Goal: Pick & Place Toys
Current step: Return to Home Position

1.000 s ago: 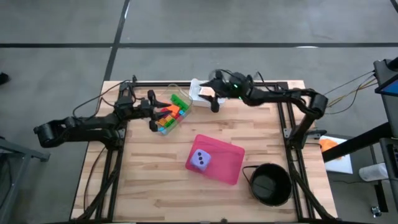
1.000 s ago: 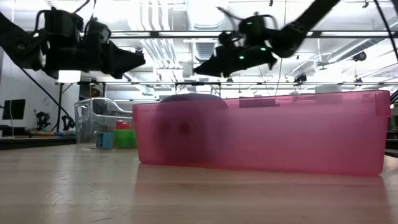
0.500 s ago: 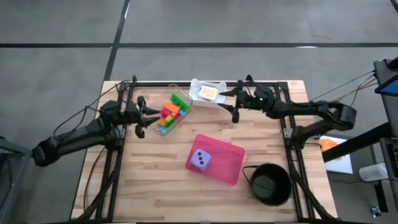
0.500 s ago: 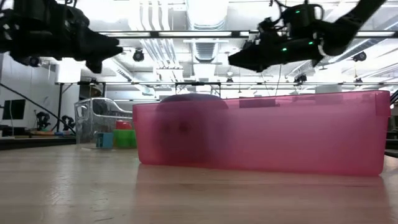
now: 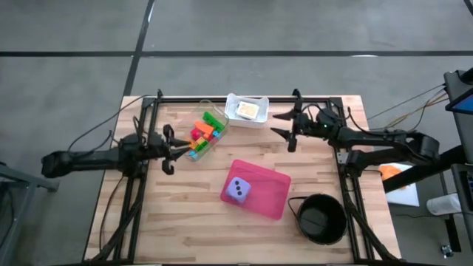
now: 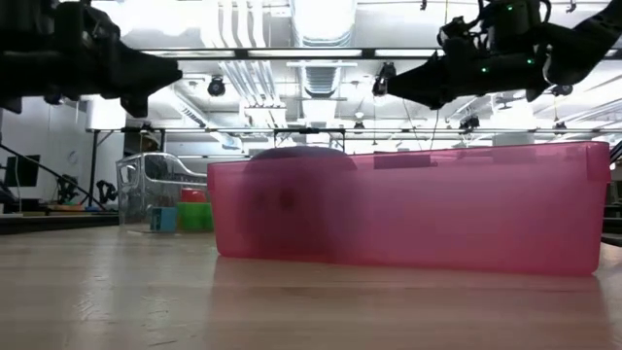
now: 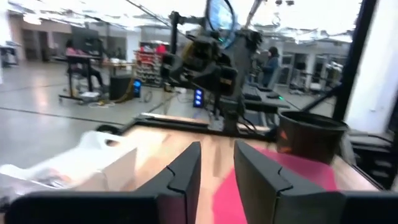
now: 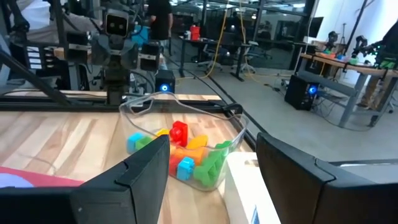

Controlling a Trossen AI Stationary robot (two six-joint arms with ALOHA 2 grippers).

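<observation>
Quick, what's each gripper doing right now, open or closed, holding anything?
Left gripper: open, empty, beside the clear tub.
Right gripper: open, empty, near the white bin.

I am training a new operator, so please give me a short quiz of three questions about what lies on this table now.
1. True or false: the lilac die with dark dots lies inside the translucent pink plastic bin.
2. Which container holds the small coloured plastic bricks? A: black round bowl. B: clear plastic tub. C: white rectangular bin.
3. Fill in: the left pincer and the right pincer, both above the wooden table, are ____.
Key: 1 true; 2 B; 3 open.
</observation>
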